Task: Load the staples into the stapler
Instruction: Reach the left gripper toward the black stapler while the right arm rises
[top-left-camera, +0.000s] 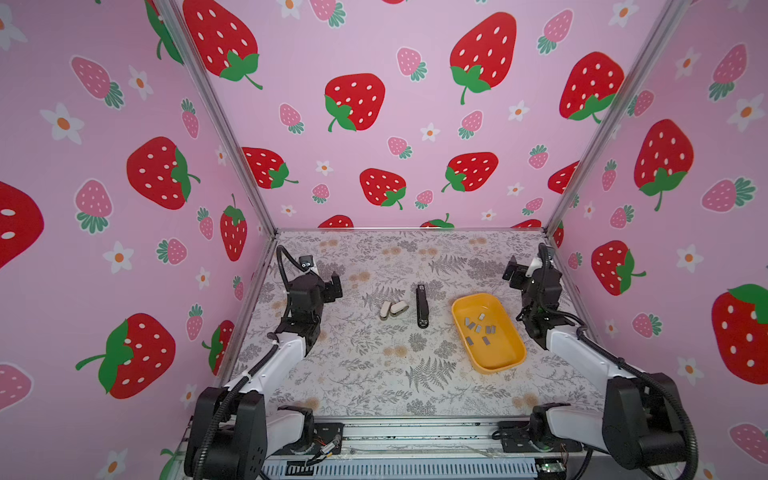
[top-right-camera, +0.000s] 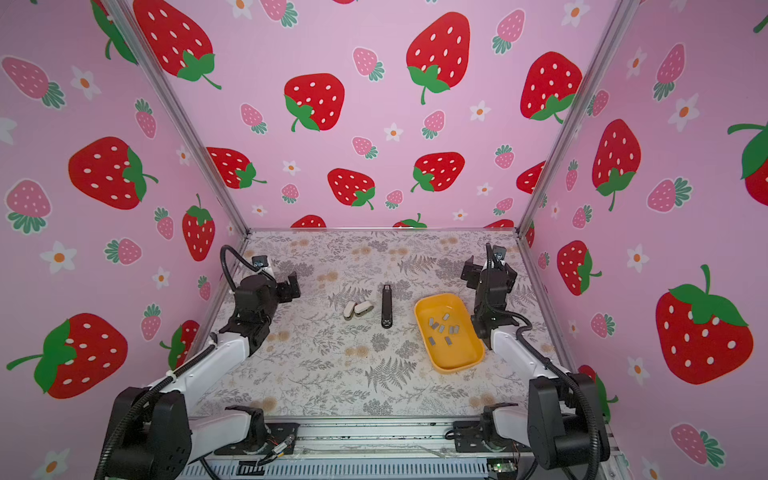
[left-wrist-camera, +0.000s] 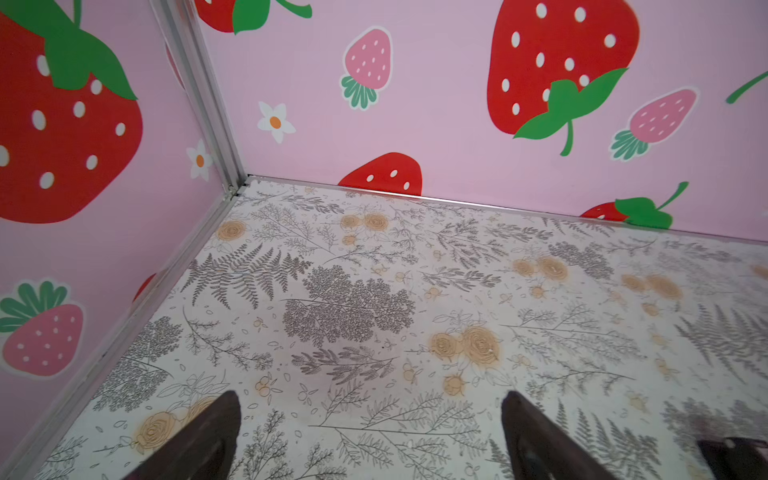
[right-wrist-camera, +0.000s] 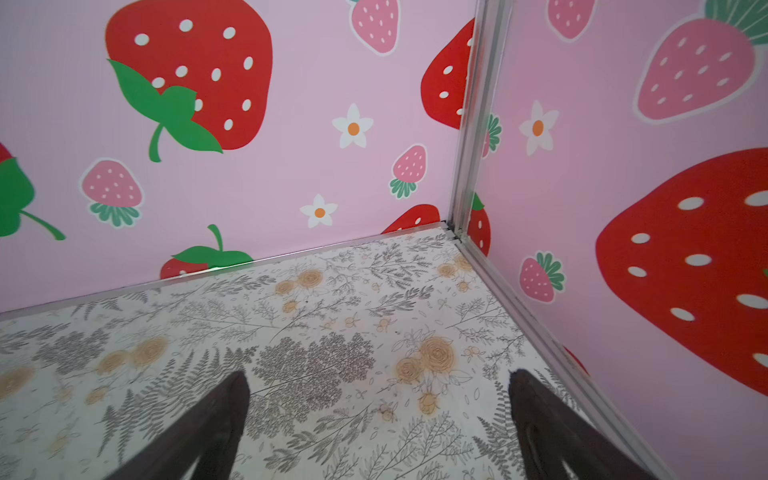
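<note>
While the left gripper (left-wrist-camera: 370, 399) and right gripper (right-wrist-camera: 380, 378) were spread wide and empty, one of the staples (top-left-camera: 478, 329) was best pinched softly by its sides

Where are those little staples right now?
In a top view, the staples lie loose inside the yellow tray, right of centre, just right of the long black object.

White arm links (top-left-camera: 286, 353), black joints (top-left-camera: 305, 299) (ribbed black cables (top-left-camera: 226, 405))
</note>
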